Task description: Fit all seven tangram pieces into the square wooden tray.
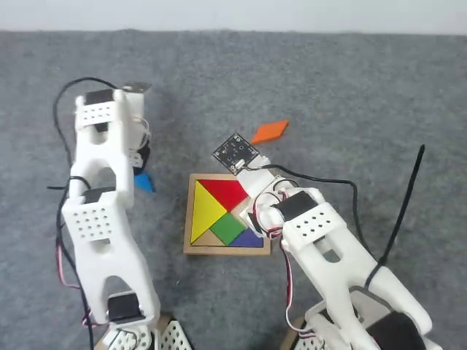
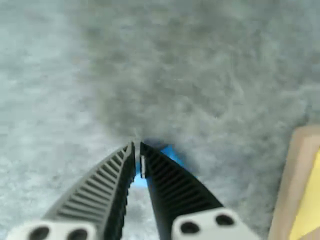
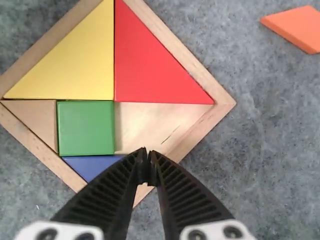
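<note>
The square wooden tray (image 1: pixel 188 219) (image 3: pixel 220 107) holds a yellow triangle (image 3: pixel 75 65), a red triangle (image 3: pixel 147 65), a green square (image 3: pixel 85 127) and a dark blue triangle (image 3: pixel 87 165). Bare wood shows beside the green square. My right gripper (image 3: pixel 147 152) (image 1: pixel 255 221) is shut with nothing in it, its tips over the tray's rim by the bare slot. An orange parallelogram (image 1: pixel 270 130) (image 3: pixel 297 25) lies on the mat beyond the tray. A small blue piece (image 1: pixel 144 181) (image 2: pixel 170 152) lies left of the tray. My left gripper (image 2: pixel 137 147) (image 1: pixel 140 169) is shut, tips right over it.
Grey carpet (image 1: pixel 328 95) covers the whole table. The tray's edge (image 2: pixel 295 180) shows close to the left gripper. A black cable (image 1: pixel 405 211) runs along the right arm's far side.
</note>
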You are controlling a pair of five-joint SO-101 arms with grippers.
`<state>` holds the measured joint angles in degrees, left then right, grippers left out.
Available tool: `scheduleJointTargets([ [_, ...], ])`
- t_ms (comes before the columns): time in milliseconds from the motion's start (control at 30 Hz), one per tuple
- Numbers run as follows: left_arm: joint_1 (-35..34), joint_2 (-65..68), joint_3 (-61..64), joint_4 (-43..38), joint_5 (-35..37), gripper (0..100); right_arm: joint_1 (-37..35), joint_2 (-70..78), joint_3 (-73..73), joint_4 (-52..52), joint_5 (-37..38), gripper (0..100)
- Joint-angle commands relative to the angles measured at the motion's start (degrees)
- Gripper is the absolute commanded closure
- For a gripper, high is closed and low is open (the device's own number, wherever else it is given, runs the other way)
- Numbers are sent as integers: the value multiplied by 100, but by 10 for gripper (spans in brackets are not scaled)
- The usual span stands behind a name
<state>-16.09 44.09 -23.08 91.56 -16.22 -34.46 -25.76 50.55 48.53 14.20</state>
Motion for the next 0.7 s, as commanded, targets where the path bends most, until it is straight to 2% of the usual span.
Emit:
scheduleJointTargets([
  [0, 334, -281, 365, 97, -431, 989, 75, -233, -132, 57, -62, 991],
  [100, 334, -281, 567, 62, -475, 989, 75, -233, -132, 57, -62, 991],
  [300, -202, -281, 585, 62, -510, 989, 75, -233, -132, 57, -62, 991],
  [400, -387, -281, 629, 114, -756, 989, 75, -233, -132, 57, -62, 991],
  [667, -369, -299, 1077, 114, -1160, 989, 75, -233, -132, 48, -62, 991],
])
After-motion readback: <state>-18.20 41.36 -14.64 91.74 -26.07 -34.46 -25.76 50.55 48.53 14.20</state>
